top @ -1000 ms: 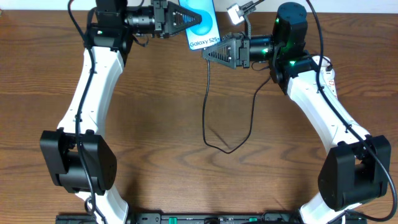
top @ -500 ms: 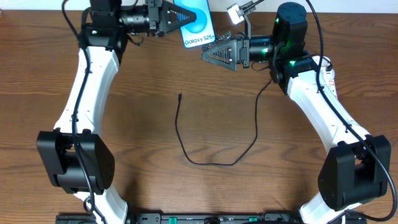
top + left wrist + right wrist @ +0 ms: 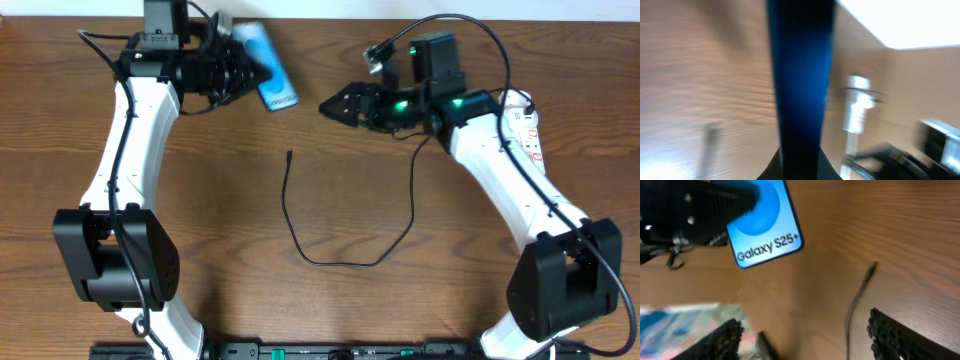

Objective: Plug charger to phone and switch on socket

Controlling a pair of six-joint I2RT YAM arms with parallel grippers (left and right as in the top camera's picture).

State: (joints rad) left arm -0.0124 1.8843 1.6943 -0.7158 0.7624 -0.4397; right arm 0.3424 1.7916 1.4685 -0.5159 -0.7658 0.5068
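Black charger (image 3: 287,185) now lies loose on the wooden table (image 3: 200,220), dropped by the right gripper (image 3: 328,104), its jaws spread and empty, while the left gripper (image 3: 252,70) pinches the phone (image 3: 272,68), swung away leftward, so plugging likely needs a fresh pickup.

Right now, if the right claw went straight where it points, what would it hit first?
Either the phone, held by the left gripper, or the wooden table; height is unclear, so the right gripper might pass under the phone.

blurred blue phone (image 3: 800,75) edge-on at centre, wooden table (image 3: 700,75) behind
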